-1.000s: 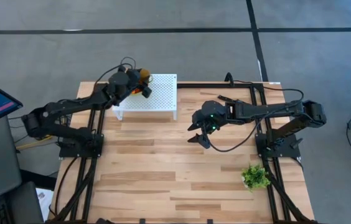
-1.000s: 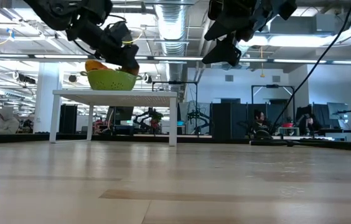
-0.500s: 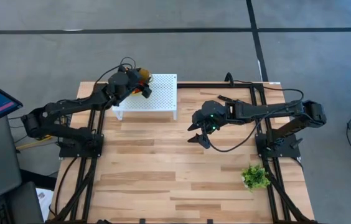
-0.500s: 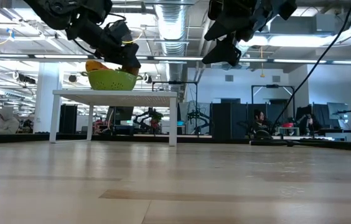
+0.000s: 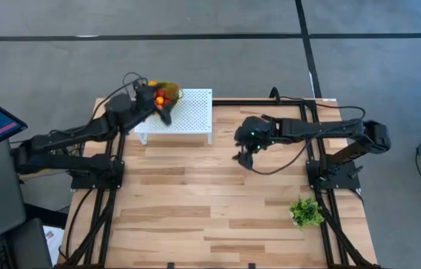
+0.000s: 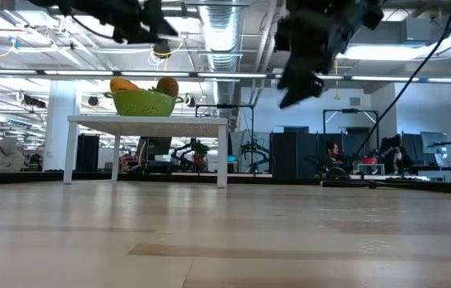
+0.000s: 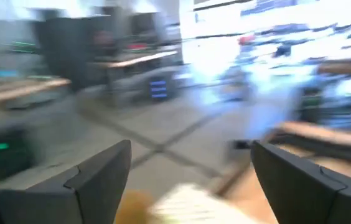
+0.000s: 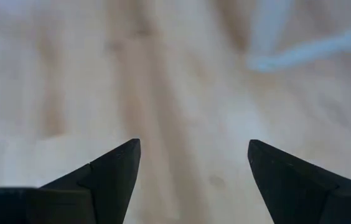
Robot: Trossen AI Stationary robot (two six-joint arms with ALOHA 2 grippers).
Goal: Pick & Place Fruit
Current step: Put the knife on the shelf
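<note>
Fruit [image 6: 166,86] in green colander [image 6: 143,102] on white stand [image 5: 188,116].
Left gripper [image 7: 188,171] spread, empty, above colander; right gripper [image 8: 194,165] spread, empty, over table [image 5: 195,202].

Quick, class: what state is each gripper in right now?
Left gripper: open, holding nothing.
Right gripper: open, holding nothing.

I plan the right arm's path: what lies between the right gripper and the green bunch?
Only bare wooden table lies between right gripper and green bunch, per the high view.
</note>
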